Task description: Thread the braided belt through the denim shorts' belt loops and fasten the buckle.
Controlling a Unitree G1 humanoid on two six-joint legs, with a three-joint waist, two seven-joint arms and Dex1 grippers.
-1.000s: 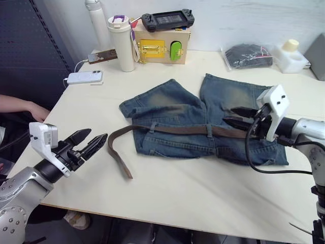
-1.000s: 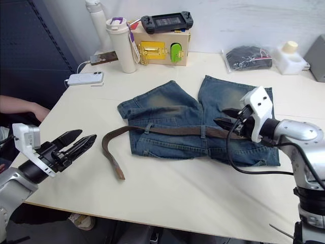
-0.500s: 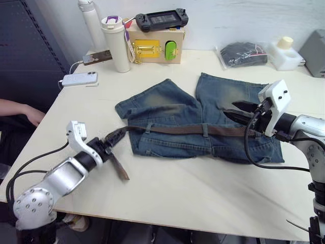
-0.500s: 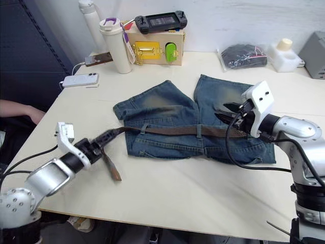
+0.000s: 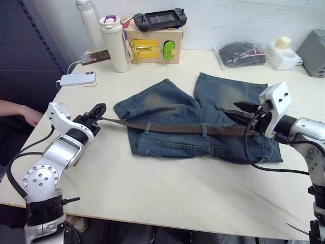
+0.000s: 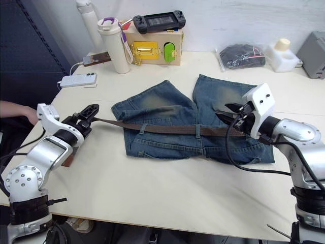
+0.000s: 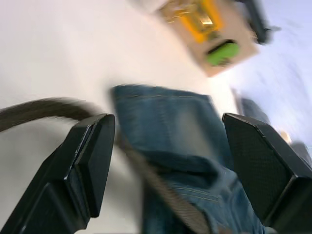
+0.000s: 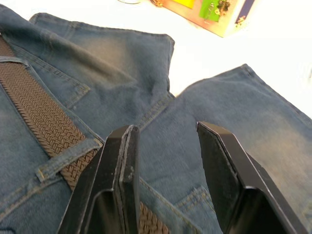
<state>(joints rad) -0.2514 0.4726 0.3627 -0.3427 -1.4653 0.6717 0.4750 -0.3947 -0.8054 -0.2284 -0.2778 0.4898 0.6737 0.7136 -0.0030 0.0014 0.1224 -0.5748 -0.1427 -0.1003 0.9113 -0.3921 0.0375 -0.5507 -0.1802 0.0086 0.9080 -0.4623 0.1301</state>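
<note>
The denim shorts (image 5: 198, 119) lie flat mid-tabletop, waistband toward the near edge, with the braided belt (image 5: 177, 128) running under at least 2 belt loops (image 5: 204, 130) along it. The left hand (image 5: 94, 114), fingers spread in its wrist view, sits at the belt's free stretch off the shorts toward the left edge, though it does not grip the strap; the right hand (image 5: 238, 112) hovers spread over the waistband's right part. Threading looks partly done, and fastening the buckle, which is not visible, remains.
</note>
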